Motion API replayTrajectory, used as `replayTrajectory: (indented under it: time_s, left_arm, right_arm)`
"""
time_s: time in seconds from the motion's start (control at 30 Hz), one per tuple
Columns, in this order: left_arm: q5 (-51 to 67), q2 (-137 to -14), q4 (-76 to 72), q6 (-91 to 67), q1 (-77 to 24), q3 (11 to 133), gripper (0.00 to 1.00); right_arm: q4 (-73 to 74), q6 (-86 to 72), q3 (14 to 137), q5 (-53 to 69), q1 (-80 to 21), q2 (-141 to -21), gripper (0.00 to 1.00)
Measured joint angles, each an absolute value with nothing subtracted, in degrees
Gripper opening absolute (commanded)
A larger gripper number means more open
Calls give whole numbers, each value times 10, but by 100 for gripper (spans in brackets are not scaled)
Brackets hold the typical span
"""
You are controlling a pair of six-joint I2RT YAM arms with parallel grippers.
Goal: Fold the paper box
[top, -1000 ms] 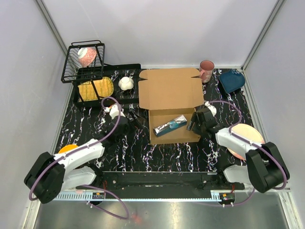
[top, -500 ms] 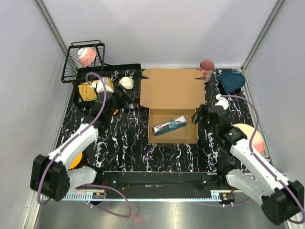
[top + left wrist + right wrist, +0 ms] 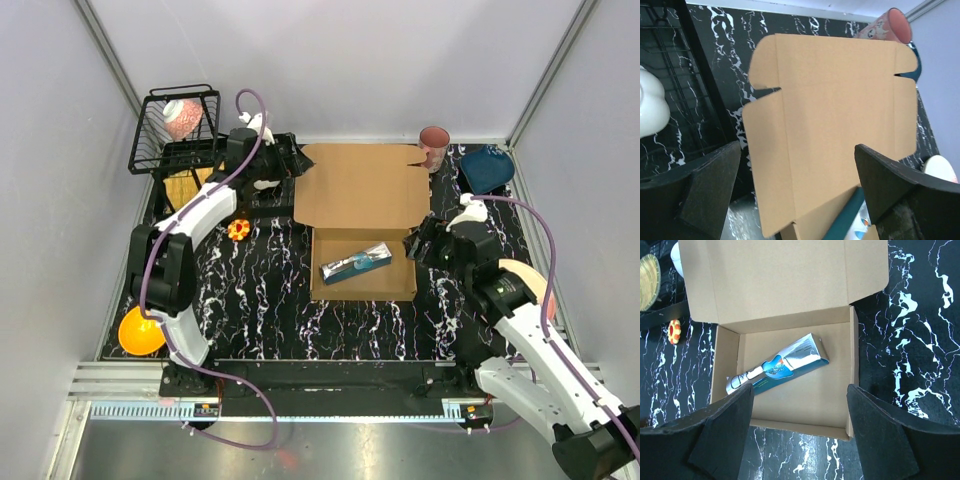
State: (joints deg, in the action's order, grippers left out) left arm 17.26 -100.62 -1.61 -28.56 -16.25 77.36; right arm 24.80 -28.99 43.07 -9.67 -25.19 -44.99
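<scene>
Brown corrugated cardboard box (image 3: 360,190) sits midway on your black marbled bench (image 3: 260,290): tray walls stand, matte lid lies flat open behind, so closing is left to do. Glossy toothpaste tube (image 3: 357,262) lies inside. Your left fingers (image 3: 700,192) gape empty at the lid's left edge; right fingers (image 3: 890,435) spread empty above the tray.

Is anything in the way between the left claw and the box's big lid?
Nothing visible. The open left gripper is by the left edge of the paper box's flat lid, with no object between them. A toothpaste tube lies flat inside the box, low enough that it probably won't block the lid from closing.
</scene>
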Motion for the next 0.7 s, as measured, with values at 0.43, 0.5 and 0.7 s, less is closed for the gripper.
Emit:
replayTrajectory:
  time_s: [0.43, 0.5, 0.7]
  left_arm:
    - [221, -1154, 40, -229, -138, 882, 81]
    - [231, -1164, 40, -226, -138, 886, 76]
    - [259, -1175, 29, -224, -138, 886, 68]
  right_arm:
    - [254, -300, 432, -53, -252, -432, 81]
    - [256, -301, 435, -50, -252, -430, 81]
    - [264, -301, 438, -49, -252, -429, 80]
